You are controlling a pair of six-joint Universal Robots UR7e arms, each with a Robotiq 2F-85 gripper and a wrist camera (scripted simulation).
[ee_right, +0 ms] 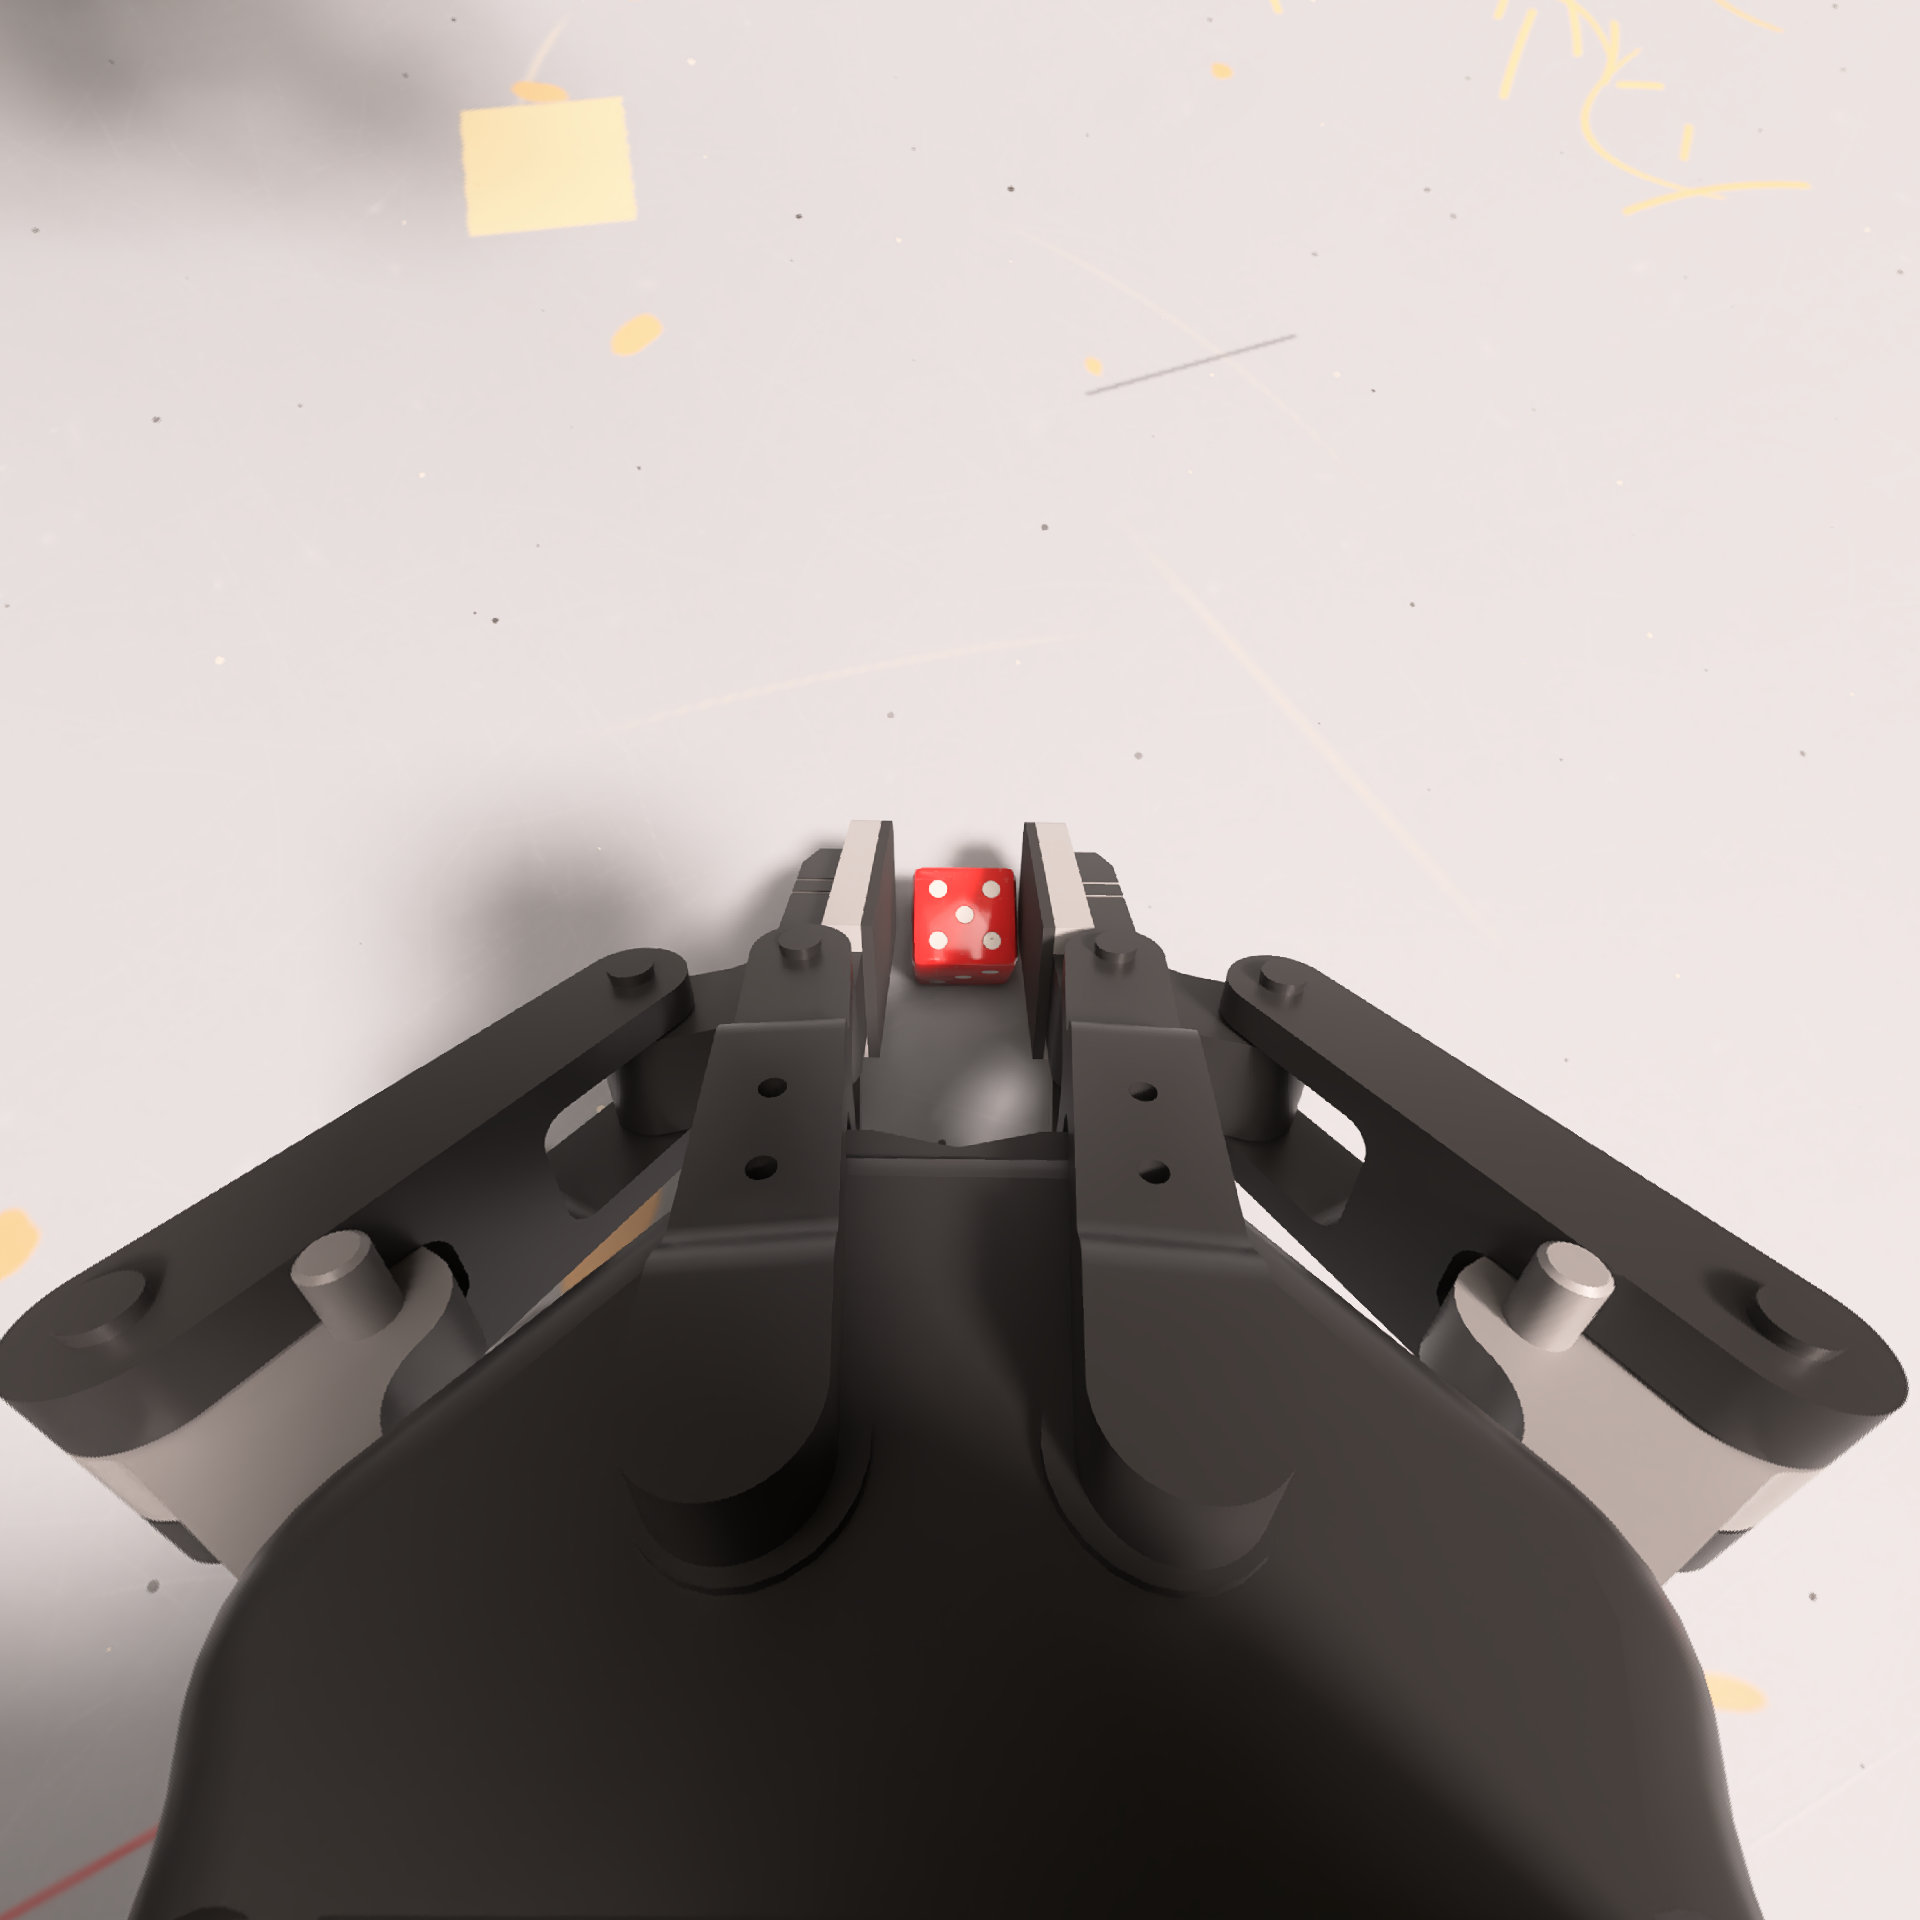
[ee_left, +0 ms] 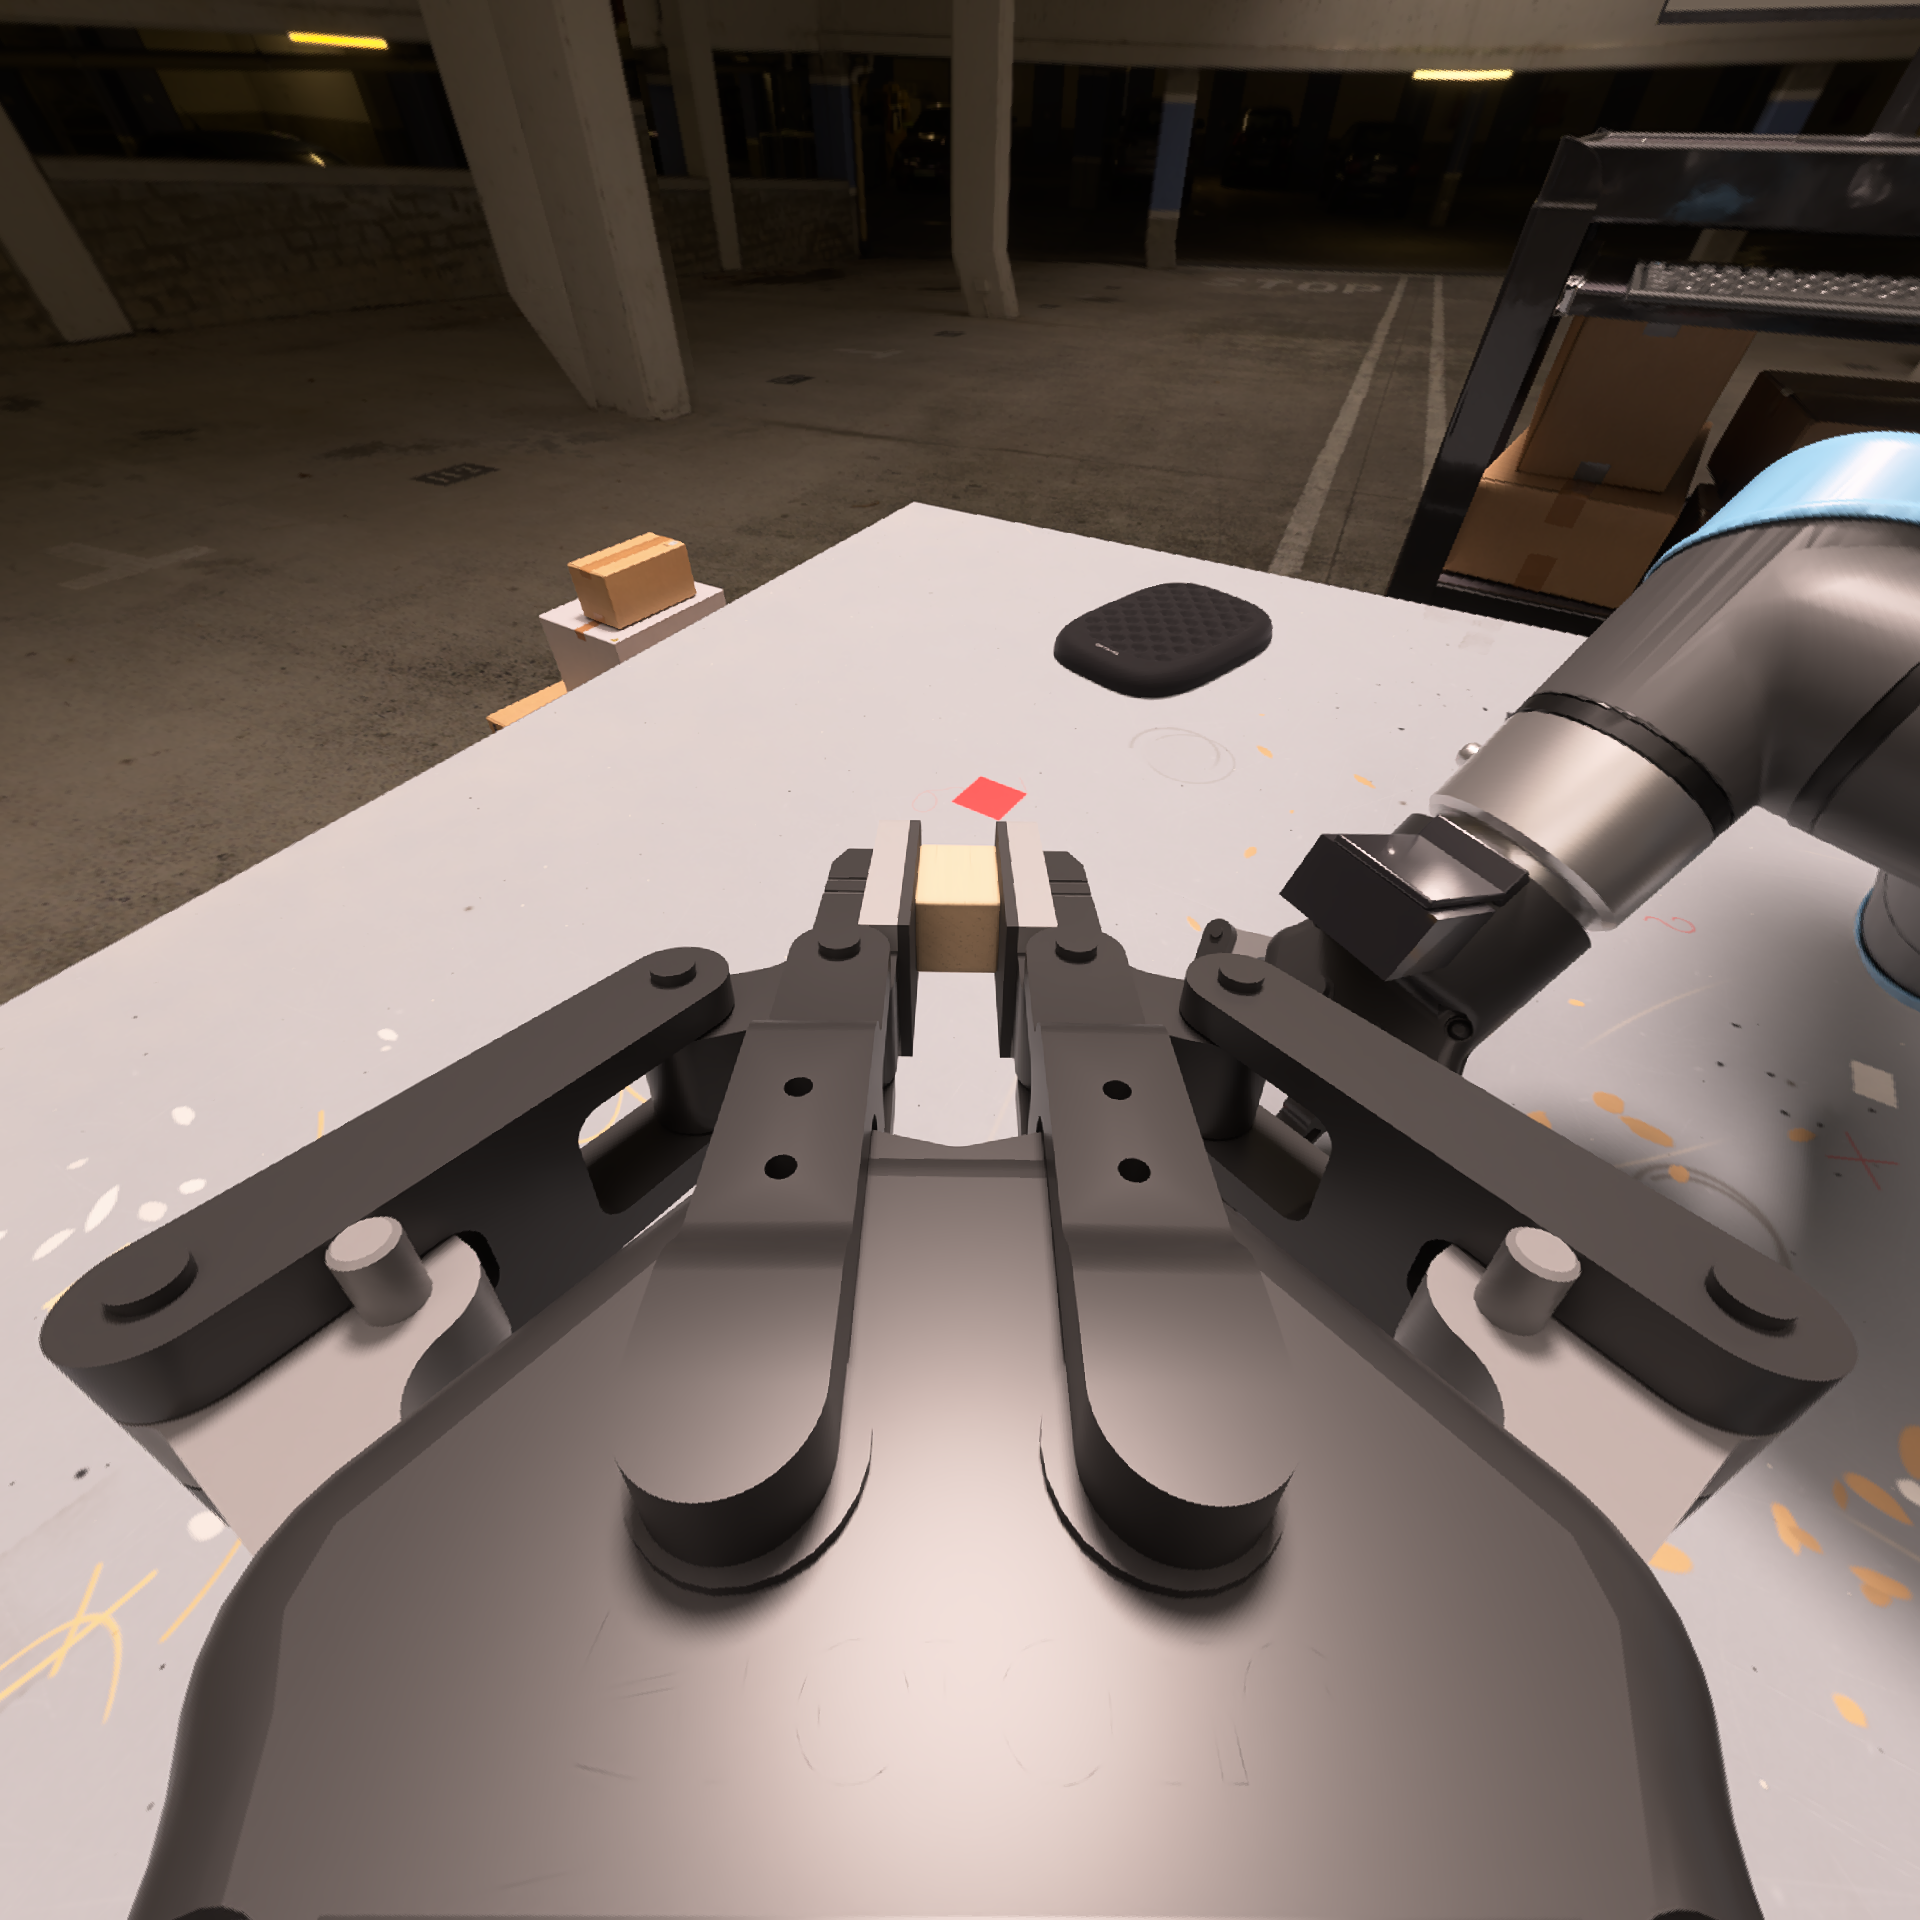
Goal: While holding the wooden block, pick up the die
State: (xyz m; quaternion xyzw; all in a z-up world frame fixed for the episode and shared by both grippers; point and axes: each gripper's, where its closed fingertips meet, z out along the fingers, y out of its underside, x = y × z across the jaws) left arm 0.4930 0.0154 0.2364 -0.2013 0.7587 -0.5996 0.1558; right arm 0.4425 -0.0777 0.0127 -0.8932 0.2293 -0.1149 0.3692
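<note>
Pale table, far side: black pad, clear of work.
Left gripper: clamped on wooden block; slackening risks dropping.
Right gripper: parted, straddling die with slim gaps; off-centre closing risks nudging.

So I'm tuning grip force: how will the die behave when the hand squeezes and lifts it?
The die looks rigid, a glossy cube, so it may slip under light pressure. Its flat sides face the fingers squarely, so it probably won't twist. Small with rounded edges, it is likely light. The right hand hasn't closed; narrow gaps show.
</note>
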